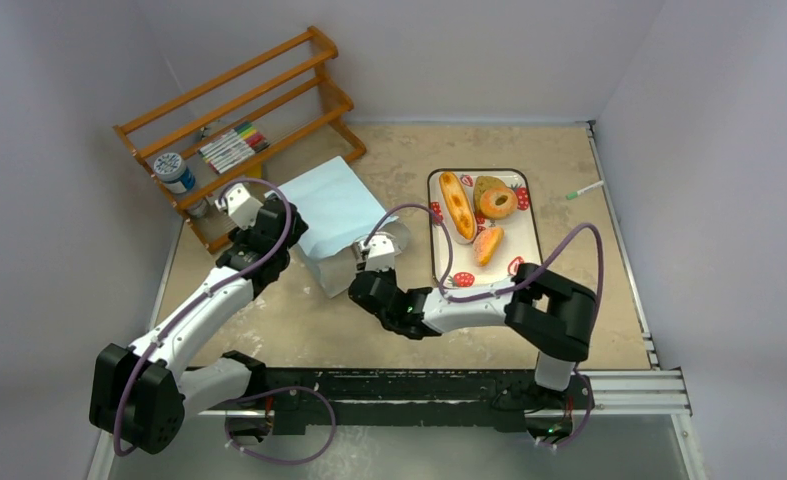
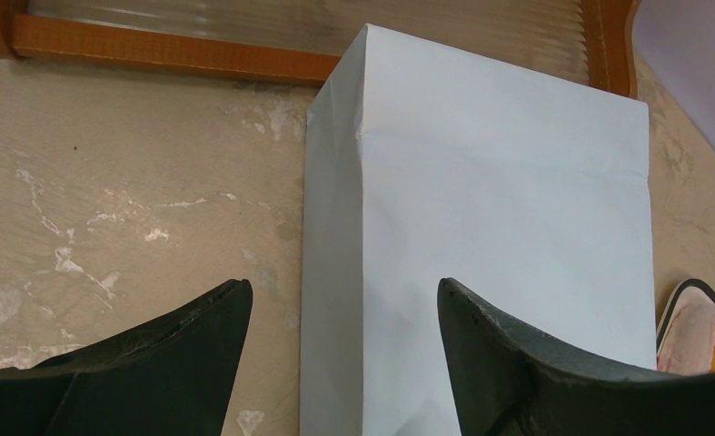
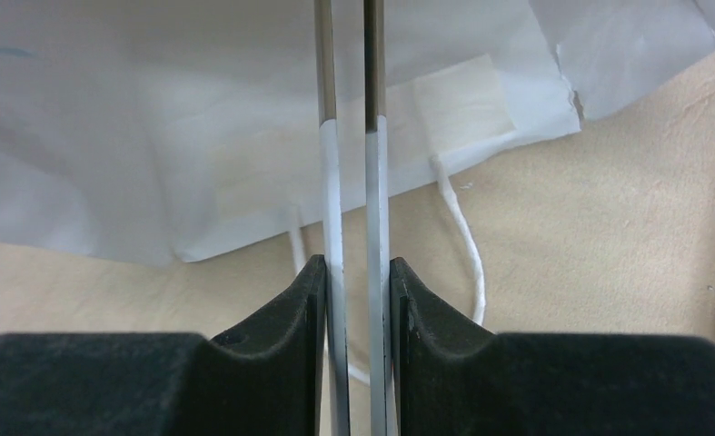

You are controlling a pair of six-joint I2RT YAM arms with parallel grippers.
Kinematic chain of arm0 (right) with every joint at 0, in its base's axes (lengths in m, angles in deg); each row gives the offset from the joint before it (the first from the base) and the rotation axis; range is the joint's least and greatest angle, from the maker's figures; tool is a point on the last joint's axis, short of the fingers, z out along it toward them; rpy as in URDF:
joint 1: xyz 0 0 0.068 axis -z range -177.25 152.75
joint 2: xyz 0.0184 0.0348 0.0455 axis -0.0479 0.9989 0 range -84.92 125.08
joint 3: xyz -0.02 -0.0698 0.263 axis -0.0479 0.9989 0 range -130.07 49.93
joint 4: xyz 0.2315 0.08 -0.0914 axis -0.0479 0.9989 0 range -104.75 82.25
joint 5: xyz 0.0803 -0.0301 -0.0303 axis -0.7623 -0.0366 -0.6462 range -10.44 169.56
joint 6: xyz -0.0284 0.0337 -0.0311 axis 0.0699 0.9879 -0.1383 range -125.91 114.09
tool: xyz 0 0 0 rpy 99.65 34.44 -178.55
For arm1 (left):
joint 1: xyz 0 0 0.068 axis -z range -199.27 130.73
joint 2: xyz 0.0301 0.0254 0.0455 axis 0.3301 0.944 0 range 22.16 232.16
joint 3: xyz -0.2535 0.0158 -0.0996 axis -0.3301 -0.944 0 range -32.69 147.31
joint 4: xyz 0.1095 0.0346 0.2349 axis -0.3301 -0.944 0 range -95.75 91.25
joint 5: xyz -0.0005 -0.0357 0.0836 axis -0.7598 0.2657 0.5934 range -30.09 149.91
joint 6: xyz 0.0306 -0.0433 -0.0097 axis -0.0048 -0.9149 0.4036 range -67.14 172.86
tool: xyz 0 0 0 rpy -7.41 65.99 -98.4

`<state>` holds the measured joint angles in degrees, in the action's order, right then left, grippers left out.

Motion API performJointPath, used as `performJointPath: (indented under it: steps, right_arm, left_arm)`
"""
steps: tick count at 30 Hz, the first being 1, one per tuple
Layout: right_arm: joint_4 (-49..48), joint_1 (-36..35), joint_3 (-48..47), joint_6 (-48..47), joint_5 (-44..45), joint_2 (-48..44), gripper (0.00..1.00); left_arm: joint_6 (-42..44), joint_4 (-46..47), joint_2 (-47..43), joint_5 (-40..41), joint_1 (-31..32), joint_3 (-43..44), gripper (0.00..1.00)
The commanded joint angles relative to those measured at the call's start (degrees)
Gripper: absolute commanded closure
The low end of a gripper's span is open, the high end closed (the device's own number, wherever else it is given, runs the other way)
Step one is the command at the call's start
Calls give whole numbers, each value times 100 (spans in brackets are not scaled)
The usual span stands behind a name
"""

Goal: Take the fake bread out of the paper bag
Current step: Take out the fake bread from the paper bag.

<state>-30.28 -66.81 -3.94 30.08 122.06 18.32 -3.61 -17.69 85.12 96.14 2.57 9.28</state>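
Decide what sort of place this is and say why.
Probably a robot lab cell: plain white walls enclose a beige tabletop, and two black-and-white robot arms are bolted to its near edge.

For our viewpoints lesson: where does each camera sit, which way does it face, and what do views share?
Top external: above and behind, looking down at the table; left arm, right arm show.
Left wrist: on the left arm, facing the paper bag; its dark fingers show.
Right wrist: on the right arm, facing the bag's mouth and string handle; its fingers show.
Shared: all see the paper bag.
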Motion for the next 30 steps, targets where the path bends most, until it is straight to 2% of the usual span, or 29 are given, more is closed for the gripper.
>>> performJointPath:
  steps: [1,10,16,25,30]
  right_arm:
    - [-165,30,63,105,-382,-520,72]
    - [-552,26,330,702,-1326,-715,72]
    - [-1200,75,544,989,-1871,-533,71]
    - [-2132,542,824,1233,-2398,-405,70]
    - [-2220,768,758,1131,-2701,-260,70]
  left_arm:
    - [-40,49,-105,208,-36,237,26]
    - [10,23,-72,554,-76,727,25]
    - [155,178,284,604,-307,1089,24]
    - [231,514,913,369,-528,1402,24]
    - [223,607,1103,350,-533,1446,24]
